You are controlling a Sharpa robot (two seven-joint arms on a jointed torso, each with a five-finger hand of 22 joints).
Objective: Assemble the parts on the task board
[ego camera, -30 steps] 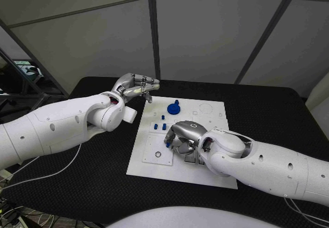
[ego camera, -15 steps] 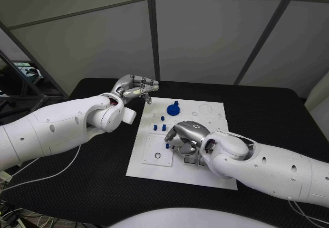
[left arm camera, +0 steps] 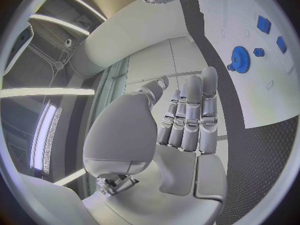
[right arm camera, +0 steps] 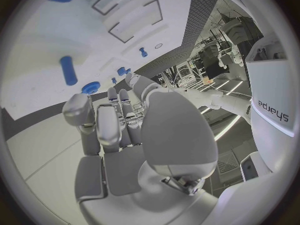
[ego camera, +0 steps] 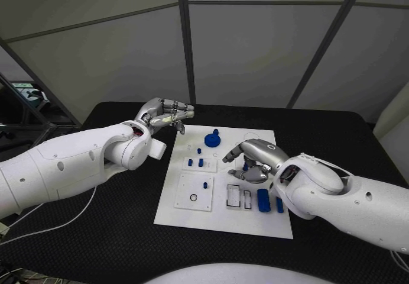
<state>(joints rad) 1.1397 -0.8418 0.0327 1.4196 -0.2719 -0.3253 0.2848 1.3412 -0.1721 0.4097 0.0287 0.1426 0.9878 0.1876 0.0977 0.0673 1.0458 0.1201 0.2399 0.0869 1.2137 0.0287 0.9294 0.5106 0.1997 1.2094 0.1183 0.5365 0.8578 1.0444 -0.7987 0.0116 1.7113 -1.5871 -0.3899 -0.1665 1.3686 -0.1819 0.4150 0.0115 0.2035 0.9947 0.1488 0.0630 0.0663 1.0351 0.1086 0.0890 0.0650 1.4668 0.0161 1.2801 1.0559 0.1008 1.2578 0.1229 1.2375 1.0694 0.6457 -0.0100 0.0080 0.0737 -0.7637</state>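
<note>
blue parts (ego camera: pixel 263 199) lie on task board (ego camera: pixel 220 212), small, rigid, likely light and slippery; pinch by long sides. right hand (ego camera: pixel 248 158) hovers mid-board, fingers curled, empty. left hand (ego camera: pixel 165 112) curled, empty, off far-left corner.

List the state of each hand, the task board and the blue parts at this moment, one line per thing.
left hand: raised beyond the board's far left corner, fingers curled in, holding nothing.
right hand: over the middle of the board, fingers bent down, nothing visibly held.
task board: flat on the table.
blue gear: on the board's far part, untouched.
small blue pegs: standing on the board, left of the right hand.
blue blocks: lying beside the rectangular slots.
</note>
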